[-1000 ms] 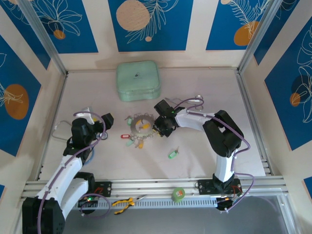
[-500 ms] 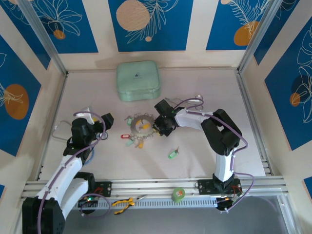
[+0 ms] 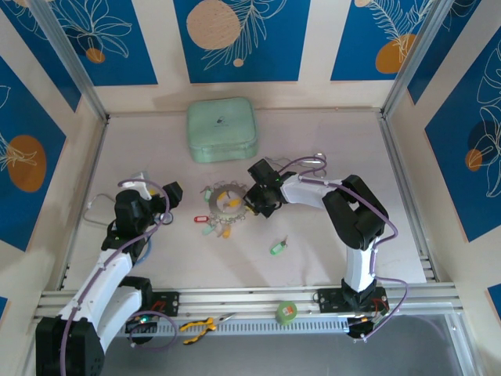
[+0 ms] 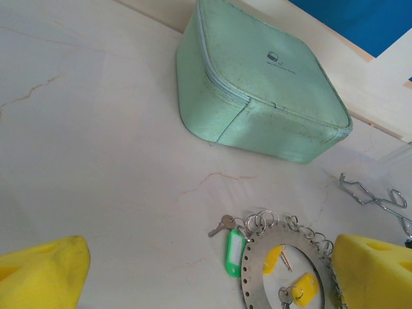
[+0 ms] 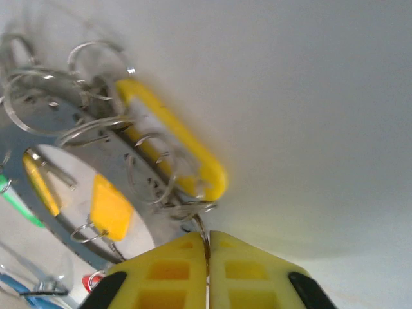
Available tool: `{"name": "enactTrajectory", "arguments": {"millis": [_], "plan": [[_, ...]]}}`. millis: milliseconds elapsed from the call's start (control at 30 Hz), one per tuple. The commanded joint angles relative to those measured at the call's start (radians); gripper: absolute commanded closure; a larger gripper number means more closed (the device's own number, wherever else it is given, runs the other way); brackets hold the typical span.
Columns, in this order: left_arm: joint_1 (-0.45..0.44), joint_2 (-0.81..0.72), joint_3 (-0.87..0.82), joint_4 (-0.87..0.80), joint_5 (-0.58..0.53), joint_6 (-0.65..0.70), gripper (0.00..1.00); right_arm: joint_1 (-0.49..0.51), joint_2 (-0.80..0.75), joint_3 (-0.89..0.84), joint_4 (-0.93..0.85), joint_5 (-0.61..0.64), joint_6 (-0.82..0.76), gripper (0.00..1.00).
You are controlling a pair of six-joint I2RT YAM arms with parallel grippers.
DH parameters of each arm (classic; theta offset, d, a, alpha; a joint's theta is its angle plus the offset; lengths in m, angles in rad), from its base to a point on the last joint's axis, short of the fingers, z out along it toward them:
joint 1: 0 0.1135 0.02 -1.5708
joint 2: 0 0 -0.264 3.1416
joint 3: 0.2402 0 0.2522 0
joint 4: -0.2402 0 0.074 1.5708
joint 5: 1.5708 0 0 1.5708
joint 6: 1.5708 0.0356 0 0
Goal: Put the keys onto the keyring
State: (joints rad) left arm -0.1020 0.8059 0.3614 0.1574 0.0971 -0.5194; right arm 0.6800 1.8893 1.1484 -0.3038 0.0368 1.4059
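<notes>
1. Starting big: the pale table (image 3: 329, 157) carries everything, with blue-patterned panels standing around it.
2. Over at the far side sits the mint-green case (image 3: 222, 130), zipped closed with its lid down, so what is inside cannot be told.
3. Now the left gripper (image 3: 169, 192): it hovers to the left of the keyring (image 4: 252, 280), with its yellow left fingers (image 4: 42, 273) spread wide. They hold nothing and touch nothing, and bare table shows between them.
4. Across to the right gripper (image 3: 252, 204), down at the keyring's right rim. Its yellow right fingers (image 5: 161, 273) are pressed together, pinching a thin metal sliver (image 5: 206, 239) between the pads. Key blade or small ring, I cannot tell.
5. The keyring itself lies flat mid-table between the two grippers, with small split rings strung round its edge.
6. On to the keys. A green-tagged key (image 4: 235, 251) hangs at the ring's rim, a long yellow tag (image 5: 177, 145) lies just beside the right fingers, and a red tag (image 3: 200, 220) sits at the near-left.
7. One loose green key (image 3: 276, 247) lies apart from the ring, nearer the arm bases.
</notes>
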Motion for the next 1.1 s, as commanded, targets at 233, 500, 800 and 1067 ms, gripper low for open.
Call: {"name": "enactTrajectory", "arguments": {"millis": [233, 500, 800, 1067], "plan": [[0.005, -0.039, -0.002, -0.008, 0.006, 0.002, 0.04, 0.012, -0.098, -0.01, 0.018, 0.038, -0.223, 1.0], [0.002, -0.054, 0.025, -0.022, 0.059, 0.055, 0.08, 0.027, -0.212, 0.014, -0.072, 0.003, -0.52, 1.0], [-0.167, -0.027, -0.048, 0.239, 0.149, 0.263, 0.24, -0.055, -0.27, 0.01, -0.038, -0.317, -0.224, 1.0], [-0.411, 0.148, -0.049, 0.403, 0.198, 0.779, 0.46, -0.065, -0.314, 0.009, -0.08, -0.435, -0.008, 1.0]]}}
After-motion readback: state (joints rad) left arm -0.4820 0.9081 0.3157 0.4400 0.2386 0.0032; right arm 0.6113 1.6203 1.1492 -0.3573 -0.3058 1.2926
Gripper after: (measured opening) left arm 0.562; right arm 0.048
